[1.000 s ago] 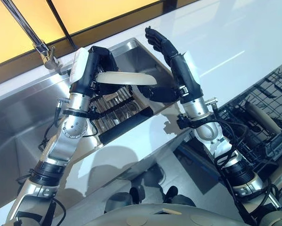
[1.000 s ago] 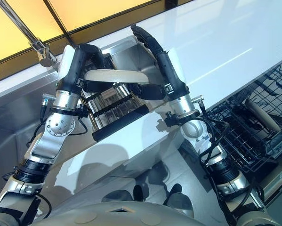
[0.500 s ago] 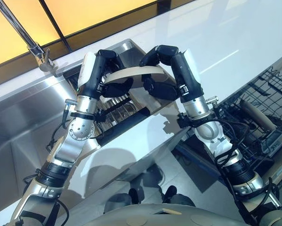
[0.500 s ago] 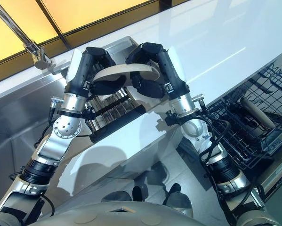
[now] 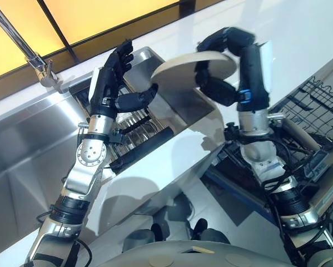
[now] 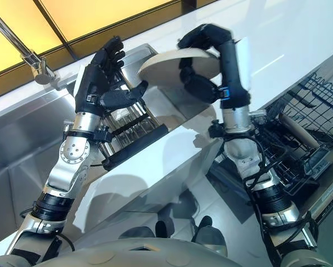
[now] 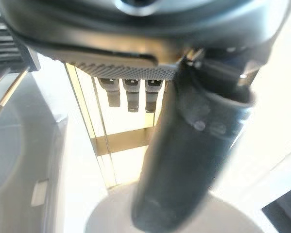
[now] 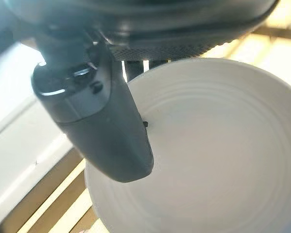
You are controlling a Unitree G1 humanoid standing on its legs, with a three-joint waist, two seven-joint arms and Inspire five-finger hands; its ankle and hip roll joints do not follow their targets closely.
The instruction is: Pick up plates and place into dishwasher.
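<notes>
Now my right hand point(image 5: 222, 83) pinches the plate point(image 5: 180, 69); left hand point(image 5: 113, 78) spread, empty. Carry it level, rightward to the dishwasher rack point(image 5: 316, 119).

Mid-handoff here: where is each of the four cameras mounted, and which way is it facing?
Left eye view: on the head, looking down at the sink, both arms, open left hand and right hand gripping the plate.
Right eye view: same head, slightly offset; adds the dishwasher rack.
Left wrist view: along the left hand's thumb and straight fingers.
Right wrist view: along the right thumb onto the plate.
Shared: the plate appears in both eye views and the right wrist view.
</notes>
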